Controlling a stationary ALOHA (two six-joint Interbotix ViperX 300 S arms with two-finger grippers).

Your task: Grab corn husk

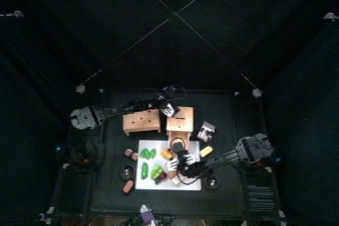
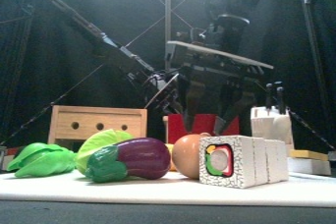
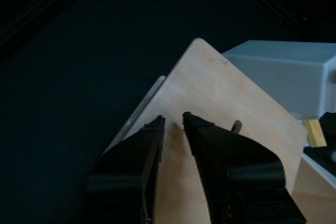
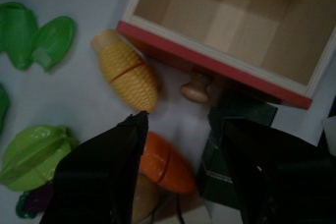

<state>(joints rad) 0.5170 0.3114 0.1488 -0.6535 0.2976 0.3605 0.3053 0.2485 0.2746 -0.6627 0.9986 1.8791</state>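
The corn husk [image 4: 33, 36] is a pair of green leaves lying on the white mat, next to a yellow corn cob [image 4: 125, 71]. It also shows in the top view [image 1: 150, 154] and at the left of the front view [image 2: 39, 159]. My right gripper [image 4: 184, 154] is open and hovers over an orange carrot piece [image 4: 168, 164], a short way from the husk; in the top view it is right of the husk [image 1: 185, 161]. My left gripper [image 3: 172, 122] is open and empty above a wooden box [image 3: 223, 110], near the back of the table [image 1: 166, 104].
A red-rimmed wooden box [image 4: 237, 22] stands just behind the corn, with a wooden knob on its front. A green lettuce [image 4: 39, 154], an eggplant [image 2: 132, 159] and a sushi roll [image 2: 239, 162] crowd the mat, and a white knife block [image 2: 270, 125] stands behind it to the right.
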